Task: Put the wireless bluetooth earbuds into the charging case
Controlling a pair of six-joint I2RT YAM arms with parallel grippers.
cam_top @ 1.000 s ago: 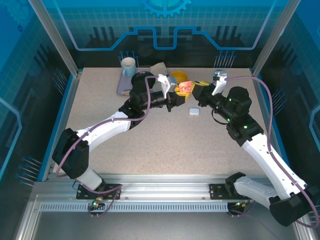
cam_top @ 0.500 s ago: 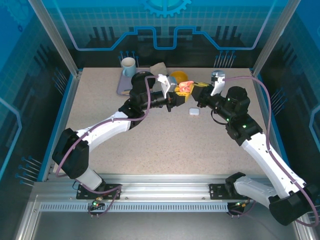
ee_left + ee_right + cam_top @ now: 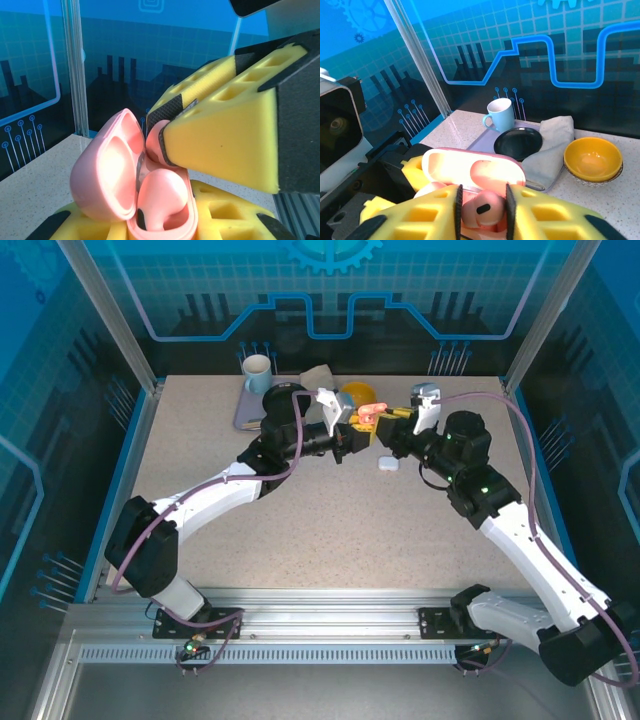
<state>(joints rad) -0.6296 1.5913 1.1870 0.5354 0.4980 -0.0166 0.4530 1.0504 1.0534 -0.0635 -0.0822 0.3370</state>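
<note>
Noting from the left, all places relative to the pink charging case (image 3: 368, 414).

- Well left of the case and farther back: pale blue mug (image 3: 500, 114) at the back of a purple tray (image 3: 243, 412). A black plate (image 3: 518, 142) lies on the tray just beside the mug.
- Between the tray and the case: grey cloth (image 3: 547, 150), crumpled.
- Behind the case: yellow bowl (image 3: 593, 158), upright on the table (image 3: 300, 530).
- Left gripper (image 3: 353, 429) comes in from the left. Its yellow fingers (image 3: 227, 212) are closed on the base of the case and hold it above the table.
- Case lid is hinged open and tipped left in the left wrist view. A pink rounded form fills one well of the base; I cannot tell whether it is an earbud.
- Right gripper (image 3: 482, 194) comes in from the right, its tips at the case mouth. A salmon-pink earbud (image 3: 481, 210) sits between its pads, just over the open base. I cannot tell whether the pads press on it.
- Nearer the arm bases than the case, slightly right: white charging case (image 3: 388, 464), lying on the table, apart from both grippers.
</note>
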